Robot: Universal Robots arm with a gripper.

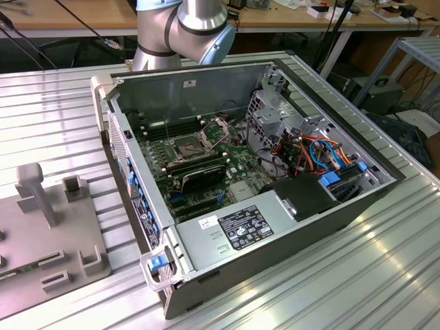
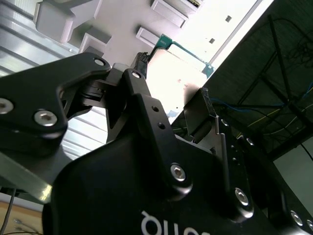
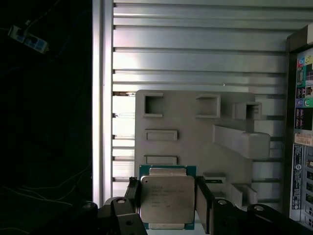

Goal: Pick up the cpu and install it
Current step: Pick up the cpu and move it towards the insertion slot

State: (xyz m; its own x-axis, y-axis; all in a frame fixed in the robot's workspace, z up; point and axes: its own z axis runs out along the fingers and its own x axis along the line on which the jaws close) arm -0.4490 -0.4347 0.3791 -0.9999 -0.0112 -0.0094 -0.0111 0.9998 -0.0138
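The cpu, a square chip with a silver-grey metal top and a green edge, sits between the two black fingers of my gripper, which is shut on it. It hangs well above the grey fixture plate. In the second wrist view the cpu's green edge shows between the fingertips of the gripper. In the exterior view the dark square socket lies on the motherboard with its metal frame hinged up.
The open computer case stands on a ribbed metal table, with its edge in the first wrist view. The grey fixture plate lies to the exterior view's left. Cables and a power supply fill the case.
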